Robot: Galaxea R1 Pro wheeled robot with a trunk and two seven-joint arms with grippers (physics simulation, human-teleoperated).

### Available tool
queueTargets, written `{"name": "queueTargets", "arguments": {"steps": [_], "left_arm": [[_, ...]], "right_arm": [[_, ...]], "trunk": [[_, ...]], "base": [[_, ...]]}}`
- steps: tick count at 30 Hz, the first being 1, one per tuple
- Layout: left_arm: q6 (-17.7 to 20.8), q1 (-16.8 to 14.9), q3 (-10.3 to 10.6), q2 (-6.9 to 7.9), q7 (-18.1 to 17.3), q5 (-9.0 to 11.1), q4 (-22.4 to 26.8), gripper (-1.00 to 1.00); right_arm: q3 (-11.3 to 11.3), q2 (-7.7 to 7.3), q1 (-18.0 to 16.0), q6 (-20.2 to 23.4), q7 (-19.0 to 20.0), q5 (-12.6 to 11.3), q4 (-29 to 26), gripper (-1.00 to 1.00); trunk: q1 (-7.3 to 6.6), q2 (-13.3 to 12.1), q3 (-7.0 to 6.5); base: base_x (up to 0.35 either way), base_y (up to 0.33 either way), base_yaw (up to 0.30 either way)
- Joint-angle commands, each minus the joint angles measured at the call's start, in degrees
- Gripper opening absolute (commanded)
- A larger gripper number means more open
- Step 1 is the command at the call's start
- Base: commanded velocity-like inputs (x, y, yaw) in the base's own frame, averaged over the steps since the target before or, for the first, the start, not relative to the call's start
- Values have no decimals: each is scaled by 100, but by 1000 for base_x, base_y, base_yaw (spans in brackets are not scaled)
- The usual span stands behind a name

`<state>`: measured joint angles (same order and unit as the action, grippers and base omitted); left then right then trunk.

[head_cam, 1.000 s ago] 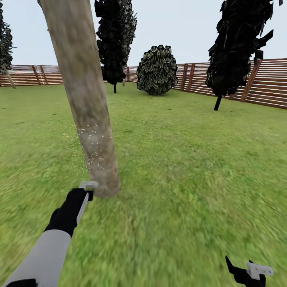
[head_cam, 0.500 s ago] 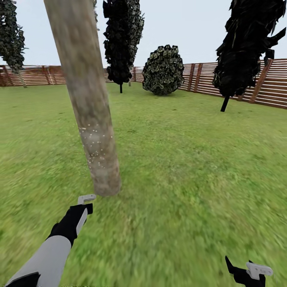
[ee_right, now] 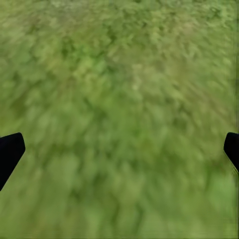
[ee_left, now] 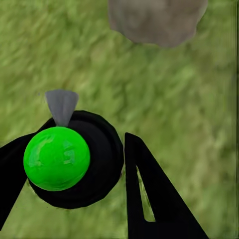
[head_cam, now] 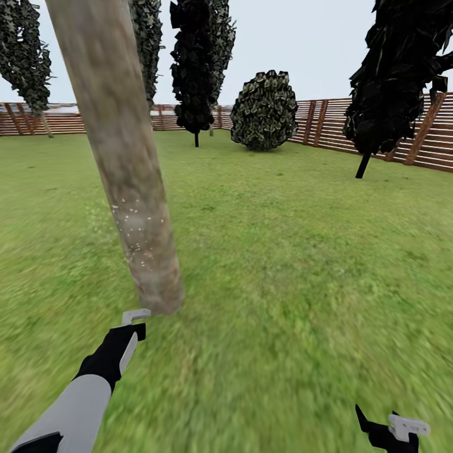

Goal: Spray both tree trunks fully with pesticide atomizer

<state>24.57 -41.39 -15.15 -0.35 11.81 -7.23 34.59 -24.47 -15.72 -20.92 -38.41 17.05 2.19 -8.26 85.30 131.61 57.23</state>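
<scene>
1. Low at the left of the head view, the left gripper (head_cam: 131, 318) sits just in front of the foot of the tree trunk (head_cam: 119, 151).
2. From the left wrist camera, its two black fingers (ee_left: 149, 199) close around the pesticide atomizer (ee_left: 69, 159), a black round thing with a bright green ball and a small grey nozzle on it.
3. That nozzle points toward the trunk base (ee_left: 157, 20), which is near but not touching.
4. Tiny whitish specks of pesticide (head_cam: 135, 226) dot the lower part of the trunk, and a few float just to its left.
5. At the bottom right of the head view is the right gripper (head_cam: 393, 431), low over the grass lawn (head_cam: 302, 264).
6. From the right wrist camera, its fingertips (ee_right: 10, 152) stand wide apart with nothing between them but grass.
7. Far back stand more dark trees (head_cam: 195, 63), a round bush (head_cam: 264, 110) and the brown wooden fence (head_cam: 377, 129).
</scene>
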Motion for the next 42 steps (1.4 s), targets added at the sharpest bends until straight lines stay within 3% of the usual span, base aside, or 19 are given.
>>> {"name": "queueTargets", "arguments": {"steps": [1,11,19,33,42], "left_arm": [[-2,8,2,0,-3,-2,3,-100],[3,17,12,0,14,-6,31,-100],[4,17,12,0,14,-7,57,-100],[-5,43,12,-3,17,-6,75,-100],[-5,44,12,0,15,-6,75,-100]], "right_arm": [[-1,10,1,0,0,0,0,100],[-1,51,0,0,0,1,0,100],[-2,51,0,0,0,-7,0,100],[-1,51,0,0,0,-3,0,100],[-2,51,0,0,0,-6,0,100]], "trunk": [[0,0,0],[0,0,0],[0,0,0],[0,0,0],[0,0,0]], "base": [[228,-206,0],[166,-231,110],[4,-274,262],[0,-275,28],[0,-275,252]]}}
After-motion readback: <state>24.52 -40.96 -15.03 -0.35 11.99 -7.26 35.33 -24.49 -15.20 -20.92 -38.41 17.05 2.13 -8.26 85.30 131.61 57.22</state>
